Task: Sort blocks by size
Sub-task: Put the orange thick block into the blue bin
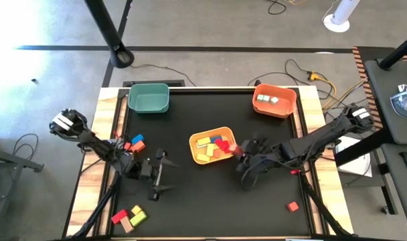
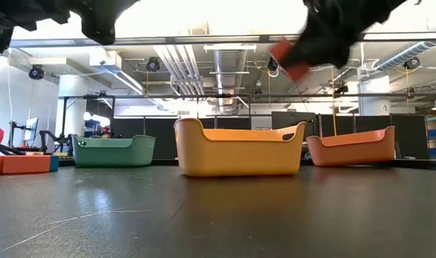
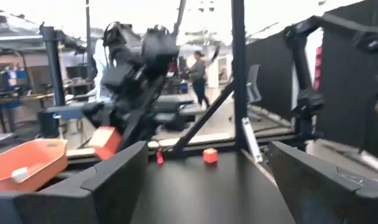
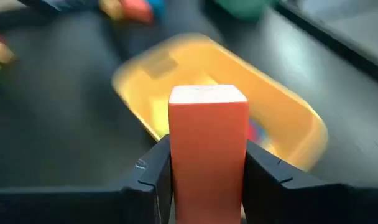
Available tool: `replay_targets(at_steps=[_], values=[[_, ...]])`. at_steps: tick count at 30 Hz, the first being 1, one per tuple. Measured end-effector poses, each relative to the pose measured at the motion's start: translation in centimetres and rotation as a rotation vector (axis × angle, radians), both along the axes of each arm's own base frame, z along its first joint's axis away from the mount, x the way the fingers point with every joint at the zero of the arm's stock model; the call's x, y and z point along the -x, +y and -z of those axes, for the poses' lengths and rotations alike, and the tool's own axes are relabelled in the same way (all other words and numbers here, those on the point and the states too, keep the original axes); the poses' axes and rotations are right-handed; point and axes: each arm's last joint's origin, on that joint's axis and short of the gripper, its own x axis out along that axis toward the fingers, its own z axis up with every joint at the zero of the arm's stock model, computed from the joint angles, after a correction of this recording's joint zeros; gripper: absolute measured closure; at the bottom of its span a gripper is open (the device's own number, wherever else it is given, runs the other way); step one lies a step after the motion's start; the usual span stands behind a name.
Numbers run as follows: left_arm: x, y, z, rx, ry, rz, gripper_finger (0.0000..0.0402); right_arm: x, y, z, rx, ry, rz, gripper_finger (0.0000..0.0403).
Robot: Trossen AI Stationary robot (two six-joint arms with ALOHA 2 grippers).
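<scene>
The right gripper [image 4: 207, 171], pinching a red block [image 4: 208, 149], hangs beside the yellow bin [image 1: 212, 146]; next, carry it over the rim and release. The left gripper [image 1: 156, 175] waits spread.

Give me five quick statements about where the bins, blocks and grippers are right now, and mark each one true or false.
1. The right gripper is shut on a red block. True.
2. The green bin holds several blocks. False: it looks empty; blocks lie in the yellow bin and the orange bin.
3. The left gripper holds a blue block. False: it is open and holds nothing.
4. One small red block lies alone on the table near the right arm's side. True.
5. The held block is already resting inside the yellow bin. False: it hangs in the air beside that bin's rim.
</scene>
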Motion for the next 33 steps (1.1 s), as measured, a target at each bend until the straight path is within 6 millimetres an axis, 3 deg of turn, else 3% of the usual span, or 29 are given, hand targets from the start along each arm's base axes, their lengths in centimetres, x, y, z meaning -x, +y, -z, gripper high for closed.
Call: replay_targets(at_steps=[9, 16, 21, 33], values=[[-3.4, -0.5, 0.1, -0.029, 0.057, -0.059, 0.0084, -4.5, 3.5, 1.4, 0.171, -0.257, -0.236, 0.0274], [-4.8, -0.9, 0.2, -0.055, 0.107, -0.105, 0.0084, -6.9, 5.4, 3.0, 0.136, -0.329, -0.359, 0.0274], [-5.3, -1.0, 0.1, -0.058, 0.107, -0.112, 0.0084, -7.9, 6.2, 4.0, 0.181, -0.331, -0.380, 0.0274], [-5.6, -1.3, 0.1, -0.055, 0.093, -0.054, 0.0084, -9.0, 7.4, 3.2, 0.245, -0.411, -0.417, 0.0273]])
